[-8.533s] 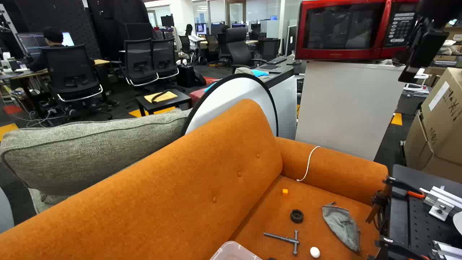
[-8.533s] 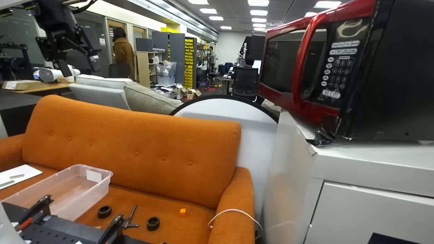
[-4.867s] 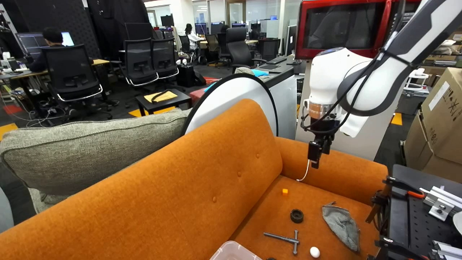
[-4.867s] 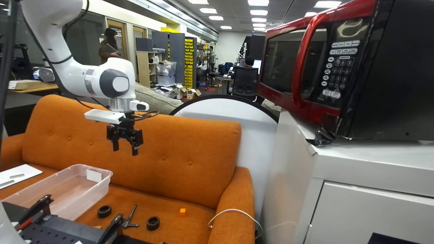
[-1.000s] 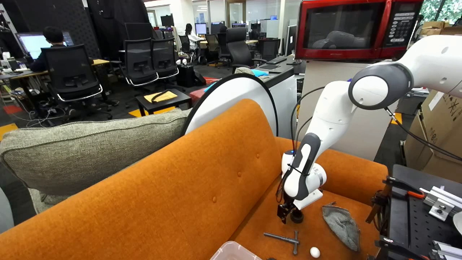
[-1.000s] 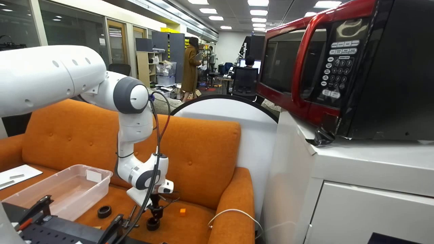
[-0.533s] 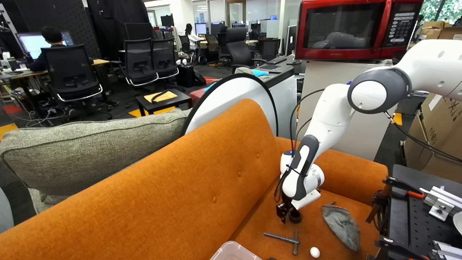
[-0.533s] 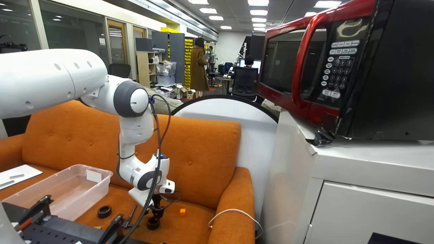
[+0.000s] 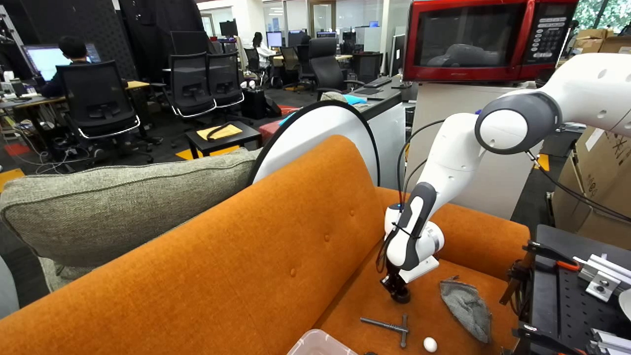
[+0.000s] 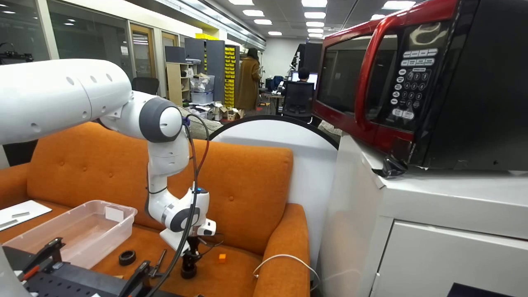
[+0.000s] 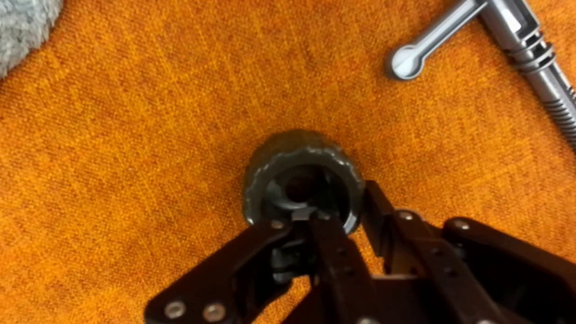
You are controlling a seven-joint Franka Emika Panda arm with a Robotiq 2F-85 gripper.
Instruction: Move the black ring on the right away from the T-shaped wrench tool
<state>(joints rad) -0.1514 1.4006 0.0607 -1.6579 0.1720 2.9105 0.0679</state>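
Note:
The black ring on the right [image 11: 292,155] lies on the orange sofa seat, and my gripper [image 11: 346,200] is down at it. In the wrist view one finger reaches inside the ring and the other presses its outer side, so the jaws pinch the ring's wall. Both exterior views show the ring [image 10: 189,273] directly under the fingers, seemingly resting on the seat. Apart from it lies the grey T-shaped wrench tool [image 9: 387,324], its crossbar end [image 11: 407,63] toward the ring in the wrist view. A similar black ring [image 10: 127,258] sits on the tool's far side, beside the bin.
A clear plastic bin [image 10: 95,202] stands on the seat. A white ball [image 9: 430,344] and a grey cloth-like lump [image 9: 466,308] lie near the front. An orange cube [image 10: 222,258] is close to the arm. The sofa back [image 9: 276,256] rises behind; a black bench with clamps [image 9: 577,286] stands in front.
The jaws have come together from a wider stance onto the ring's wall. The gripper has come down to the ring, and the ring has shifted slightly. A person in the background has walked across.

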